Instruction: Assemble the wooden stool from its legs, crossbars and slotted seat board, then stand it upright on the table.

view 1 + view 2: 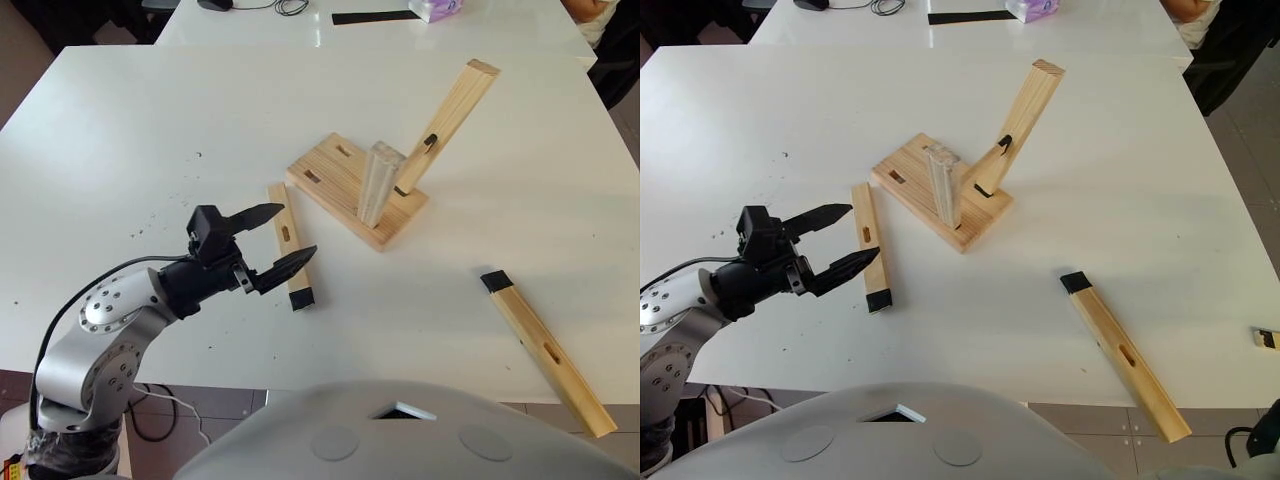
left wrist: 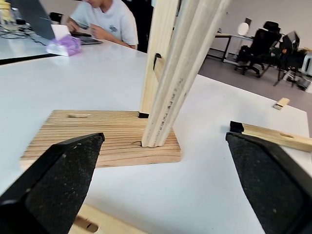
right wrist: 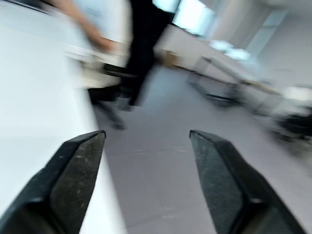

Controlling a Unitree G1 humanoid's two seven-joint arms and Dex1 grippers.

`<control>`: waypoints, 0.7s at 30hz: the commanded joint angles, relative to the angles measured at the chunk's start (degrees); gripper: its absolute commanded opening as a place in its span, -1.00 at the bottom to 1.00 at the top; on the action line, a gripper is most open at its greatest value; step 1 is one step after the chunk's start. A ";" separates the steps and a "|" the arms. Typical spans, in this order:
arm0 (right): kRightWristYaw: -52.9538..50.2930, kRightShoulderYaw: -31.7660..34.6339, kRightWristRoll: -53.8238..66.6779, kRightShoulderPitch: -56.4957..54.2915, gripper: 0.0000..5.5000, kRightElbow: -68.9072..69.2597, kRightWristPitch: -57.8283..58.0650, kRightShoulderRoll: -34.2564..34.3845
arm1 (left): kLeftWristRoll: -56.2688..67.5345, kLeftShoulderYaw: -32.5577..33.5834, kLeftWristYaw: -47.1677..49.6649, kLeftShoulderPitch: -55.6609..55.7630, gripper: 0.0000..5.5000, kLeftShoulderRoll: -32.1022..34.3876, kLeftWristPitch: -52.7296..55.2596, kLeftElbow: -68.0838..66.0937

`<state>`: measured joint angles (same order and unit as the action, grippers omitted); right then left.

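Left gripper (image 1: 298, 230) hangs with fingers (image 1: 262, 213) spread over a loose leg (image 1: 288, 238) lying just beside the seat board (image 1: 335, 175), where an upright leg (image 1: 378, 185) and a leaning leg (image 1: 450, 110) stand; my head cameras add another leg (image 1: 545, 350) well apart on the right. Right gripper (image 3: 146, 134), in its own wrist camera, is part open at the table (image 3: 29, 87) edge, over floor (image 3: 161, 170).

Count recorded. One slotted seat board (image 1: 330, 168) was noted. Four long legs were counted: two stood in the board, an upright leg (image 1: 377, 185) and a tilted leg (image 1: 455, 110), and two laid flat, a left-hand leg (image 1: 281, 210) and a right-hand leg (image 1: 545, 350). One short wooden piece (image 1: 1266, 338), one tissue pack (image 1: 437, 9) and one black strip (image 1: 372, 17) were counted.
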<state>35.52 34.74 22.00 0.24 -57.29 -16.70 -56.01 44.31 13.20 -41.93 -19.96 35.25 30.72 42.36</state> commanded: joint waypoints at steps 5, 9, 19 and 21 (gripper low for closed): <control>20.42 -1.49 2.61 0.55 0.07 -2.99 14.60 -1.70 | 1.16 0.44 3.10 -2.04 0.68 -1.09 -0.36 2.53; 25.35 -0.74 1.82 -0.37 0.07 -9.12 17.44 -7.27 | 1.81 0.43 3.53 -2.51 0.68 -1.13 -0.31 3.41; 16.99 1.46 -1.25 3.42 0.07 -19.34 16.53 -17.76 | 0.94 -0.69 5.46 -6.66 0.68 -2.92 -1.82 6.12; 15.22 0.52 -3.26 5.69 0.07 -19.73 14.88 -18.36 | 0.81 -1.02 5.73 -7.19 0.68 -3.09 -2.18 6.39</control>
<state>52.54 36.18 21.10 3.50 -76.37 -0.29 -72.66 45.82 12.75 -36.89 -26.43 32.22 29.09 47.86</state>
